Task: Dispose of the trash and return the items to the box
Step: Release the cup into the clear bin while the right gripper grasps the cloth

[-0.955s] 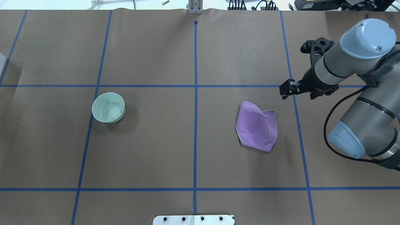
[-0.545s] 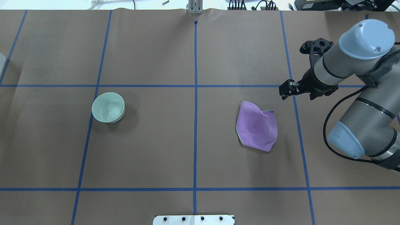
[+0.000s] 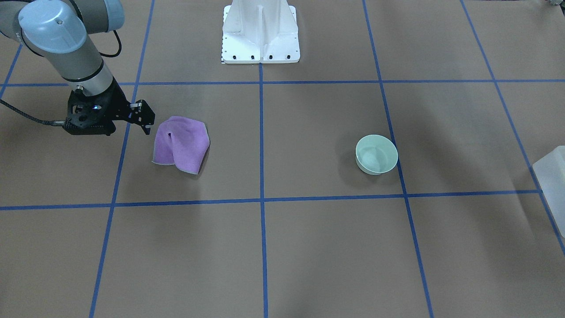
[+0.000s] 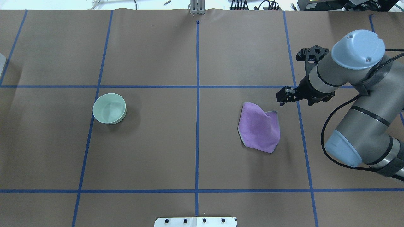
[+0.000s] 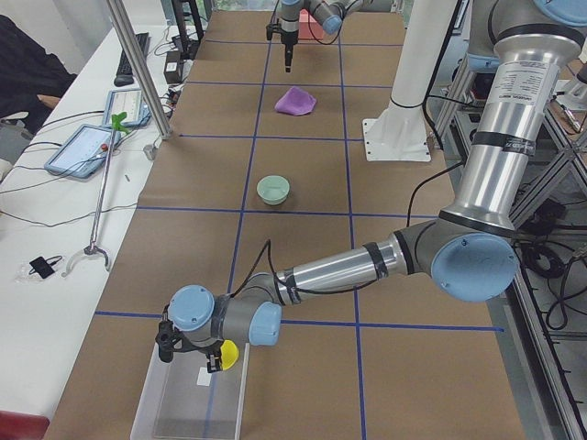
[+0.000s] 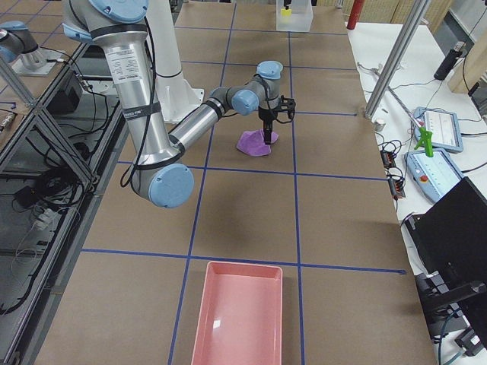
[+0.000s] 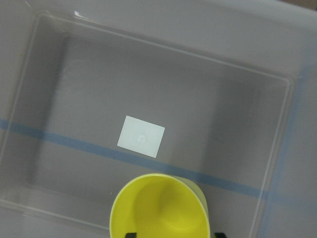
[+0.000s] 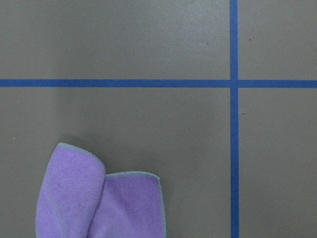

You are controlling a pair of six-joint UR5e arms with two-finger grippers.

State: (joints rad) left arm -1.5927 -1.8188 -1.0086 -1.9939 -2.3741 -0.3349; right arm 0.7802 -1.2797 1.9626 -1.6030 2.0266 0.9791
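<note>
A crumpled purple cloth [image 4: 258, 127] lies on the table right of centre; it also shows in the right wrist view [image 8: 94, 198]. My right gripper [image 4: 282, 97] hangs just beyond the cloth's far right corner, pointing down, open and empty. A pale green bowl [image 4: 109, 108] stands left of centre. My left gripper [image 5: 213, 360] is off the overhead view, over a clear plastic box [image 5: 197, 399] at the table's left end. It is letting go of a yellow cup [image 7: 158, 208] above the box floor [image 7: 49, 74].
A pink tray [image 6: 240, 312] lies at the table's right end. The white robot base [image 3: 260, 33] stands at the table's near edge. Blue tape lines [image 4: 197, 94] cross the brown table cover. A white label [image 7: 141, 136] sits on the box floor.
My right gripper has moved a little to the left and down, closer to the cloth's far right corner. The cloth and bowl have not moved.
</note>
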